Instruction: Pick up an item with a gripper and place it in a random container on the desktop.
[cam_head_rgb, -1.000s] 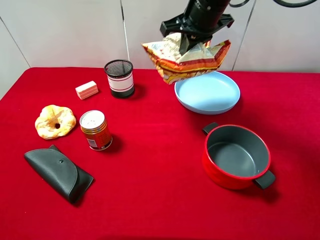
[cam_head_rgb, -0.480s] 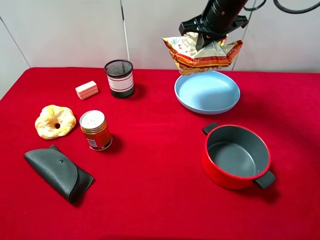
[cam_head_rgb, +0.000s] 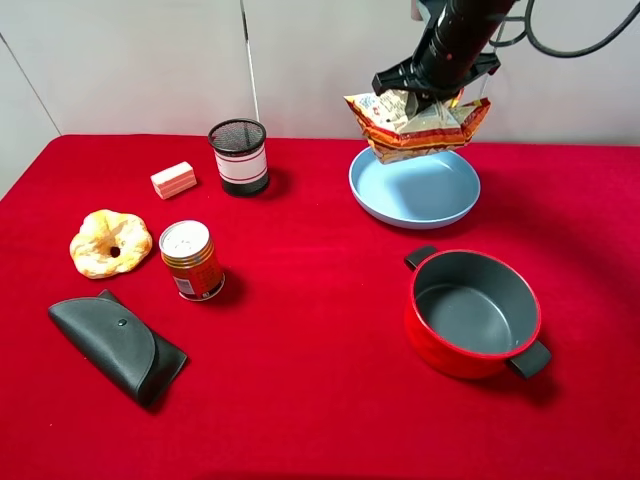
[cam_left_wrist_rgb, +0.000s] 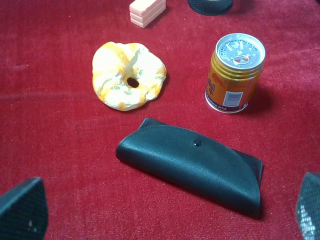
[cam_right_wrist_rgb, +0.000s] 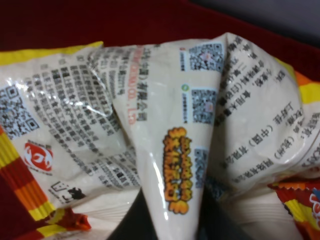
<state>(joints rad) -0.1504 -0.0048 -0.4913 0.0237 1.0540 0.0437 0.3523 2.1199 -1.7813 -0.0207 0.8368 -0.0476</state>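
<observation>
Jaws of right gripper (cam_head_rgb: 425, 92) clamped on snack packet (cam_head_rgb: 420, 125), held above far rim of blue plate (cam_head_rgb: 415, 195); left gripper (cam_left_wrist_rgb: 165, 212) jaws apart. If released here, packet possibly tipped off rim.

The right arm (cam_head_rgb: 455, 35) is thick, round and matt black, with thin black cables (cam_head_rgb: 575, 55) looping away at about three o'clock of it. It ends in the right gripper (cam_head_rgb: 428, 92), a flat black crossbar with short black fingers. The left gripper (cam_left_wrist_rgb: 165, 212) shows only two dark, rounded fingertips (cam_left_wrist_rgb: 22, 210), one of them finely dotted.
</observation>
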